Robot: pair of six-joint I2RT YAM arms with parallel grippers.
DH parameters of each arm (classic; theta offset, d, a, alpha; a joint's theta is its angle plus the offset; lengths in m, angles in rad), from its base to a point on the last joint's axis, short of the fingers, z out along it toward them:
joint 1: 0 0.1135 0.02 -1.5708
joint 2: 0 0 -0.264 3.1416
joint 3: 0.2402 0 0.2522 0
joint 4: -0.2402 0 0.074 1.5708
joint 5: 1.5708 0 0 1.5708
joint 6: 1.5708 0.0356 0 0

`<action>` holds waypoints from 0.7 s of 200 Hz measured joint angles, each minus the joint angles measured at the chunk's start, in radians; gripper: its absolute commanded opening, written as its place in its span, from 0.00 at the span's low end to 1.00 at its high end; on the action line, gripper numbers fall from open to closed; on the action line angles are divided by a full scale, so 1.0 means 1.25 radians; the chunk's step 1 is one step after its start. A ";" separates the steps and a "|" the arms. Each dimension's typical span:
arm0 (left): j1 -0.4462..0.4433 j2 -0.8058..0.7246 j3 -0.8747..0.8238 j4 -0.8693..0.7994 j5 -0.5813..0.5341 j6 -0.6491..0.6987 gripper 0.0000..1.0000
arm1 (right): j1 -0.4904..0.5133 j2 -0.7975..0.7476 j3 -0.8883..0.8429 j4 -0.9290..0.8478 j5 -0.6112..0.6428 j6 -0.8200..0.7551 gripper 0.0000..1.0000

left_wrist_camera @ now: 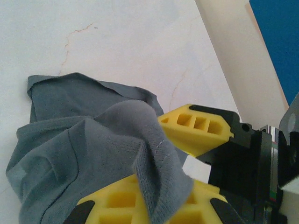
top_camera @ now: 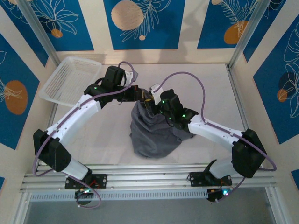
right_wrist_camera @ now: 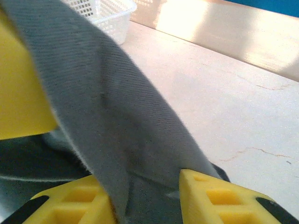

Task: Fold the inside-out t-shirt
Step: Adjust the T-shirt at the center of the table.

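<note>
T-shirt (top_camera: 152,135) hangs bunched between left claw (top_camera: 145,96) (clamped) and right claw (top_camera: 157,105).

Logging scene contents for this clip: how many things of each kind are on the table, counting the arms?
grey t-shirt: 1
white mesh basket: 1
robot arms: 2 (left arm, right arm)
Total: 4
</note>
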 measured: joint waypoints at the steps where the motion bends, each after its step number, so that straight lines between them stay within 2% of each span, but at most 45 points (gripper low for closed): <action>1: 0.000 0.000 0.000 0.000 0.000 0.000 0.00 | -0.001 -0.001 0.000 -0.001 0.002 0.000 0.37; 7: 0.000 0.000 0.000 0.000 0.000 0.000 0.00 | -0.002 -0.002 0.000 -0.001 0.008 0.000 0.39; 29: 0.000 0.000 0.000 0.000 0.001 0.000 0.00 | -0.004 -0.003 0.004 -0.018 0.033 0.005 0.56; 54: 0.000 0.000 0.000 0.000 0.003 0.000 0.00 | -0.004 0.034 0.057 -0.058 0.050 0.023 0.64; 90: 0.001 0.000 0.000 0.001 -0.001 0.000 0.00 | -0.003 0.099 0.126 -0.086 0.051 0.061 0.66; 120: 0.002 -0.001 0.000 -0.001 -0.001 0.001 0.00 | -0.016 0.122 0.153 -0.158 0.058 0.104 0.57; 140: 0.002 -0.002 0.000 -0.002 -0.002 0.001 0.00 | -0.054 0.117 0.155 -0.215 0.038 0.133 0.55</action>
